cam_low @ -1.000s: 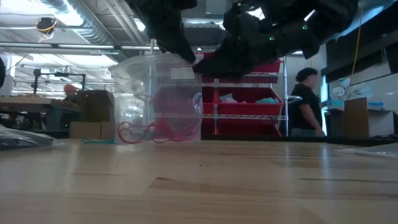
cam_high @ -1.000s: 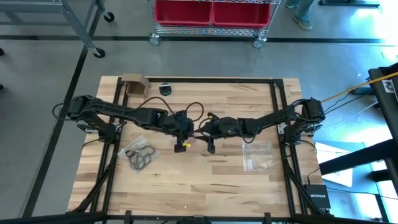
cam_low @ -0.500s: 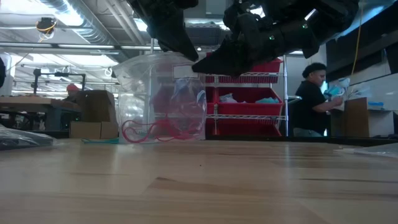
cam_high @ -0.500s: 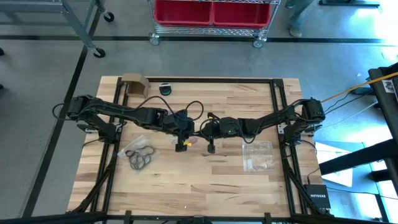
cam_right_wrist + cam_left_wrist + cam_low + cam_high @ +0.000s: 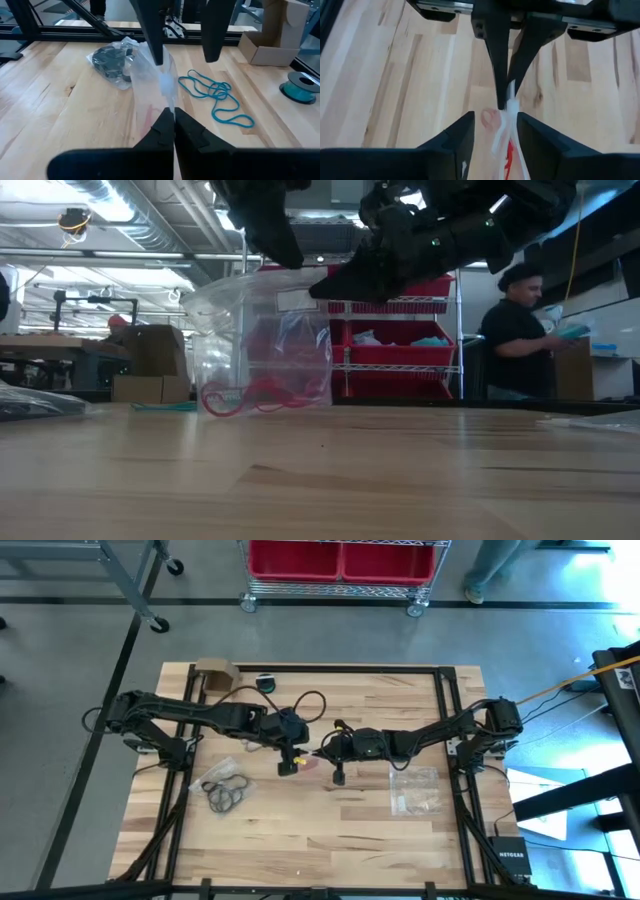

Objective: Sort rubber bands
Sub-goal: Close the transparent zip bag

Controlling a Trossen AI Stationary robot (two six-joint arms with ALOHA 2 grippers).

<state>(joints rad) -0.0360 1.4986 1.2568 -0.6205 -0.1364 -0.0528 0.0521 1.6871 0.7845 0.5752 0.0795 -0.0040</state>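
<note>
Clear plastic forms the zip bag (image 5: 262, 340) that hangs upright between the two grippers over the middle of the wooden table (image 5: 330, 825). The right gripper (image 5: 173, 119) has its fingers pinched together on the bag's top edge. The left gripper (image 5: 494, 131) faces it from the other side, its fingers spread apart with the bag's edge passing between them, untouched by either pad. Red rubber bands (image 5: 255, 393) lie in the bottom of that bag, below both sets of fingers. Teal rubber bands (image 5: 215, 97) lie loose on the wood beyond the right fingers, and black rubber bands (image 5: 111, 60) sit in another bag (image 5: 226, 787) farther off.
</note>
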